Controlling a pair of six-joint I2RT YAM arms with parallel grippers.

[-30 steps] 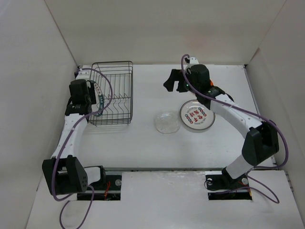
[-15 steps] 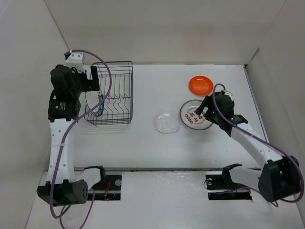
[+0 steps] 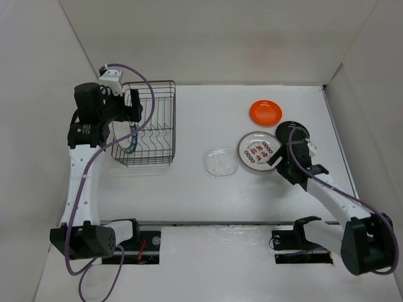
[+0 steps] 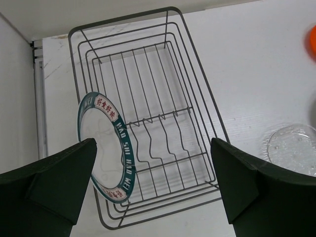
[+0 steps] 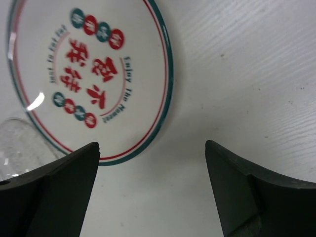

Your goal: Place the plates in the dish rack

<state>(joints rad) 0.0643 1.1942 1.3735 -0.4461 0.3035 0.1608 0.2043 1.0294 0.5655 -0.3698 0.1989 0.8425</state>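
The black wire dish rack (image 3: 146, 123) (image 4: 148, 89) stands at the back left. A white plate with a green patterned rim (image 3: 130, 139) (image 4: 105, 148) stands on edge in its left end. My left gripper (image 3: 132, 104) (image 4: 153, 143) hovers above the rack, open and holding nothing. The white plate with red marks (image 3: 257, 151) (image 5: 94, 74) lies flat right of centre. My right gripper (image 3: 273, 158) (image 5: 152, 148) is open just off its near-right rim, apart from it. The clear glass plate (image 3: 221, 162) (image 4: 295, 147) (image 5: 17, 143) and the orange plate (image 3: 265, 112) lie flat on the table.
White walls close the table in on the left, the back and the right. The rack's tines (image 4: 163, 133) to the right of the standing plate hold nothing. The arm bases (image 3: 296, 238) sit at the near edge.
My left gripper opened, let go of the green-rimmed plate in the rack and rose above it. My right arm swung from the back down to the red-marked plate's near-right rim, uncovering the orange plate.
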